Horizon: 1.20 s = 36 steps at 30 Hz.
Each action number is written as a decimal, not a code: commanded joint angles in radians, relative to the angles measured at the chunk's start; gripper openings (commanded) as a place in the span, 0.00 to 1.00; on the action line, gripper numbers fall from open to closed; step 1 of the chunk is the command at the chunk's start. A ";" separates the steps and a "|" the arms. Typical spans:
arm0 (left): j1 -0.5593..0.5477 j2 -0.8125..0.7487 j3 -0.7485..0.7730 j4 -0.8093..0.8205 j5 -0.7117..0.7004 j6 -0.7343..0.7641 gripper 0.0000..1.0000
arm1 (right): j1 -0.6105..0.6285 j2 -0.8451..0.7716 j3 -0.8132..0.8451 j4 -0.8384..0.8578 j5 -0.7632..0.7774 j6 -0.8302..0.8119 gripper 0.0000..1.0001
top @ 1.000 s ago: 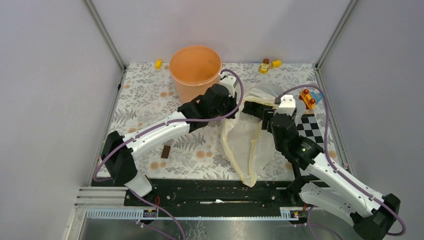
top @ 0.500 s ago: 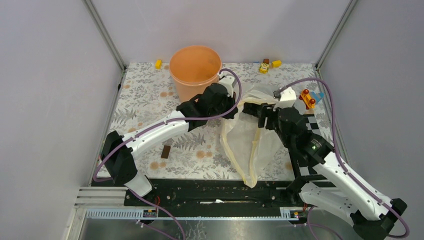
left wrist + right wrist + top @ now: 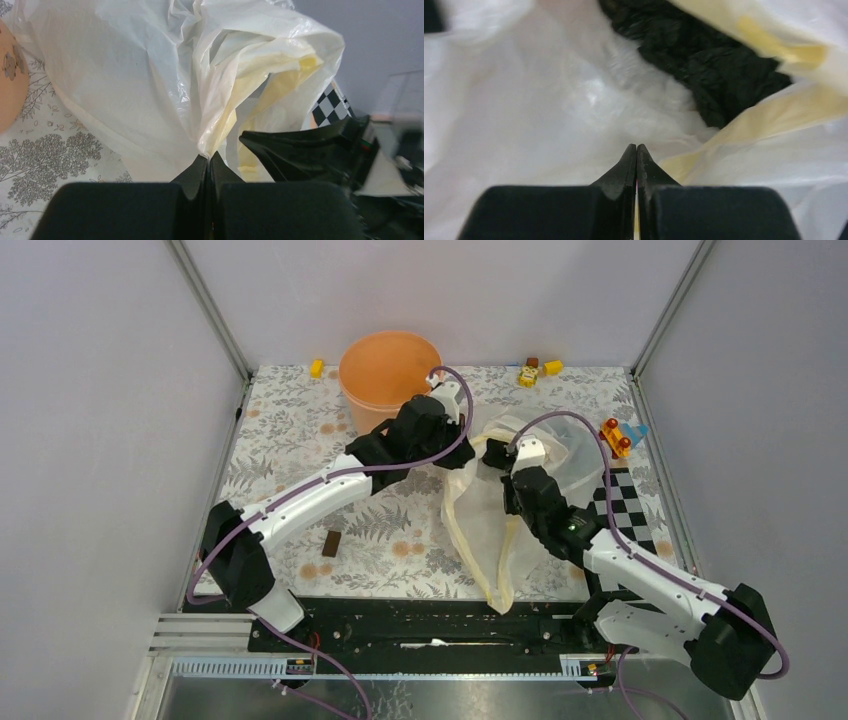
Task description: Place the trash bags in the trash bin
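The peach-orange trash bin (image 3: 390,375) stands at the back of the flowered table; its wall also shows in the left wrist view as the trash bin (image 3: 7,85). A white trash bag (image 3: 490,515) with yellowish edges lies crumpled right of it. My left gripper (image 3: 466,454) is shut on a bunched fold of the bag (image 3: 150,75), its tips (image 3: 208,156) pinching the film. Close beside it, my right gripper (image 3: 497,456) is shut and empty, its bare tips in front of the bag. A black trash bag (image 3: 704,65) sits inside the white one.
Small toy blocks (image 3: 535,371) and a yellow block (image 3: 317,368) lie along the back wall. A red-and-yellow toy (image 3: 618,437) and a checkerboard (image 3: 625,502) are at the right. A brown block (image 3: 331,543) lies front left. Frame posts and walls close in three sides.
My right arm swung left to the bag's mouth and its gripper closed there. My left gripper shifted slightly toward the bin, still pinching the bag.
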 commanded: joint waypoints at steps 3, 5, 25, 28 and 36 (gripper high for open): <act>0.010 -0.040 0.081 0.037 0.057 -0.018 0.00 | -0.115 0.083 0.116 -0.124 0.485 0.166 0.00; 0.010 -0.048 0.070 0.049 0.077 -0.028 0.00 | -0.224 0.043 0.105 -0.160 0.450 0.192 0.00; 0.013 0.013 0.074 0.185 0.232 -0.151 0.00 | -0.323 -0.136 -0.006 0.128 -0.293 -0.037 0.46; 0.014 0.017 0.090 0.188 0.232 -0.160 0.00 | -0.318 -0.075 0.013 0.118 -0.192 -0.015 0.55; 0.014 0.020 0.066 0.235 0.244 -0.185 0.01 | -0.325 0.105 0.040 0.125 0.194 0.177 0.75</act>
